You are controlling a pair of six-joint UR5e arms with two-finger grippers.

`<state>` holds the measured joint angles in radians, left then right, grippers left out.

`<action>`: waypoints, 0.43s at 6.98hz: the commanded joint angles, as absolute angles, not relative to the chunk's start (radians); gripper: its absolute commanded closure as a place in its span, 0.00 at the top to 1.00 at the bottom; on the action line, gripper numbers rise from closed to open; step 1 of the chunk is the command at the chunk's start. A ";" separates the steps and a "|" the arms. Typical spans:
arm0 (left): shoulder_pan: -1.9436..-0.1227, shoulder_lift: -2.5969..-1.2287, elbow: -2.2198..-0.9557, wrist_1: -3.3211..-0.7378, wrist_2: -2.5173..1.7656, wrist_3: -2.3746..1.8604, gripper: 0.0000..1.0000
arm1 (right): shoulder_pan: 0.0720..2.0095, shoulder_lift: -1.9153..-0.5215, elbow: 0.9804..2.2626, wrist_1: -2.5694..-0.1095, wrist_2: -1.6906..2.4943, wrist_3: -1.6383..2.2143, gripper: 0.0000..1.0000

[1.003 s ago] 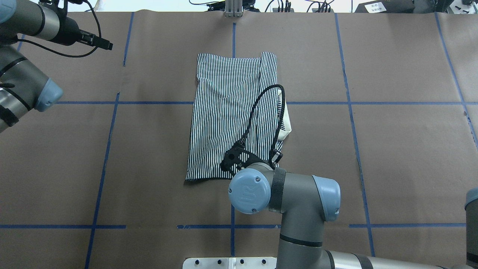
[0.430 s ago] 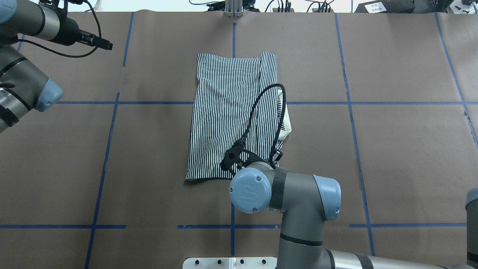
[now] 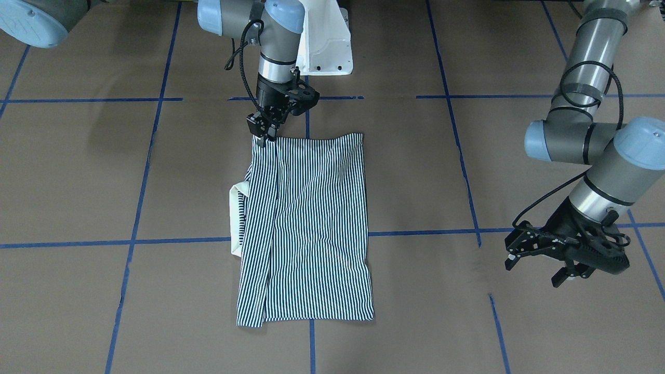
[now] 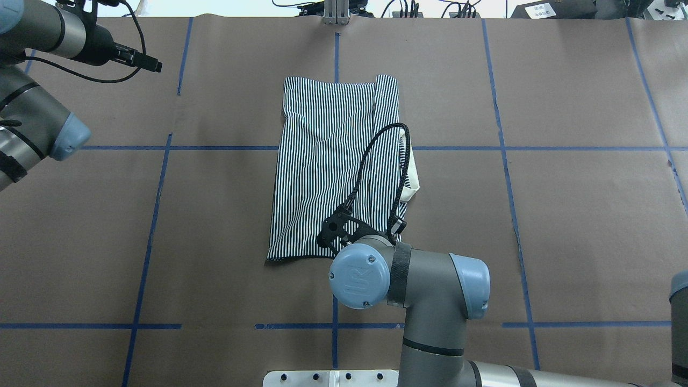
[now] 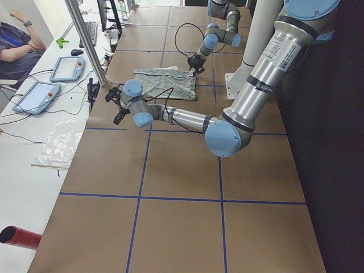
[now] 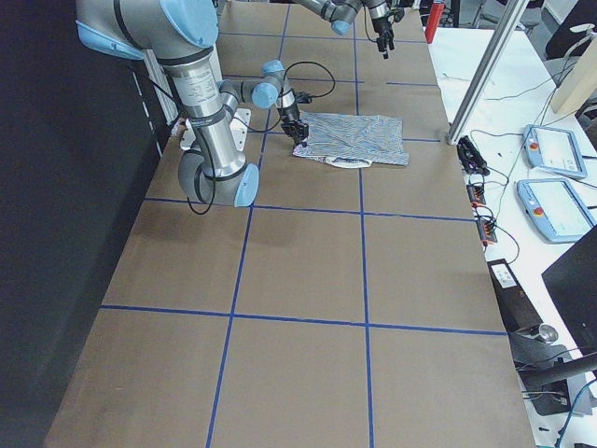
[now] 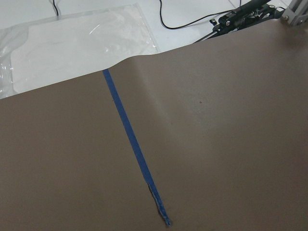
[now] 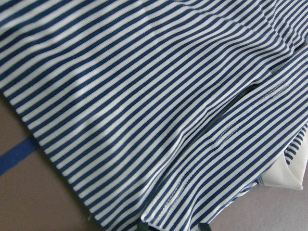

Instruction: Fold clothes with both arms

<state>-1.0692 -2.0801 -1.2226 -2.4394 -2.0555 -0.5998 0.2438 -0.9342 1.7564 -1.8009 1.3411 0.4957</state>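
At the far left of the overhead view, the left silver-grey tubular arm point(image 4: 29, 121) with light-blue joint caps reaches over bare table. Its black two-finger left gripper point(image 3: 535, 266) hangs above the surface with fingers spread and nothing between them, well apart from the garment. In the middle lies the short-sleeved polo shirt point(image 4: 328, 166) of thin navy-and-white striped knit, folded lengthwise into a tall, softly wrinkled rectangle, flat across a crossing of tape lines. A narrow folded flap runs down its right side, and the plain cream collar point(image 4: 414, 180) pokes out from under that edge. The right silver-grey arm point(image 4: 430, 285) comes in from the bottom right, its black cable point(image 4: 402, 124) looping over the cloth. The black right gripper point(image 3: 264, 136) stands at the shirt's corner nearest the robot, and the wrist view shows its dark tips still apart at the stitched hem, not yet pinching it. Matt brown paper point(image 4: 564, 226) covers the table, marked into squares by blue tape lines point(image 4: 215, 148), with the white pedestal base point(image 3: 324, 47) at the robot's edge. Past the far edge stands a white bench point(image 5: 17, 133) carrying two grey handheld pendants point(image 5: 37, 96), loose cables and a clear plastic sheet point(image 7: 72, 38).
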 commanded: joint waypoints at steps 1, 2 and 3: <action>-1.069 -2.077 -1.223 -2.441 -2.056 -0.600 1.00 | 0.242 -0.934 1.755 -1.801 1.344 0.494 0.34; -1.069 -2.077 -1.223 -2.439 -2.056 -0.600 1.00 | 0.242 -0.933 1.755 -1.802 1.344 0.492 0.33; -1.069 -2.077 -1.223 -2.439 -2.056 -0.601 1.00 | 0.241 -0.933 1.755 -1.802 1.347 0.489 0.28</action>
